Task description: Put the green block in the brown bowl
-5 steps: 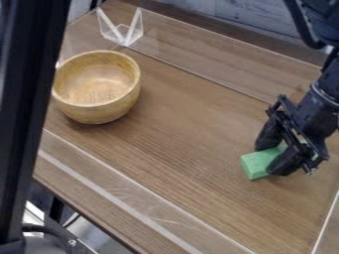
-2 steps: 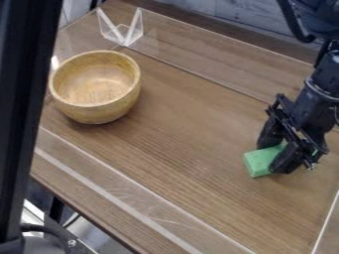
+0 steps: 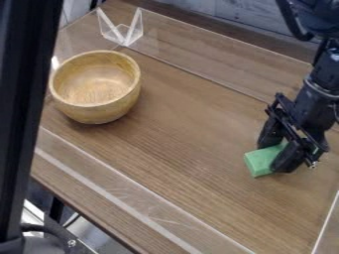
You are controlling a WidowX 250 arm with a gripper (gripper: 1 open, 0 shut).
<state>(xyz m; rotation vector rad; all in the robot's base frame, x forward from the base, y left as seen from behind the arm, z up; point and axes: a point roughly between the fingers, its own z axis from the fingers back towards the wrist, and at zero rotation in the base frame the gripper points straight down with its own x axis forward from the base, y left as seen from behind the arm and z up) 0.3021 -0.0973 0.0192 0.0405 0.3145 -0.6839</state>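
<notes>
The green block (image 3: 264, 161) lies on the wooden table at the right, its near end sticking out toward the lower left. My gripper (image 3: 294, 151) points steeply down over its far end, with black fingers (image 3: 277, 131) pressed against both sides of it, so it is shut on the block. The block's underside seems to touch the table. The brown bowl (image 3: 93, 107) stands upright far to the left, with nothing in it, well apart from the gripper.
A clear plastic piece (image 3: 122, 28) stands at the back left beyond the bowl. A dark post (image 3: 27, 109) crosses the left of the view. The table's front edge (image 3: 146, 213) runs diagonally below, and its right edge is close to the gripper.
</notes>
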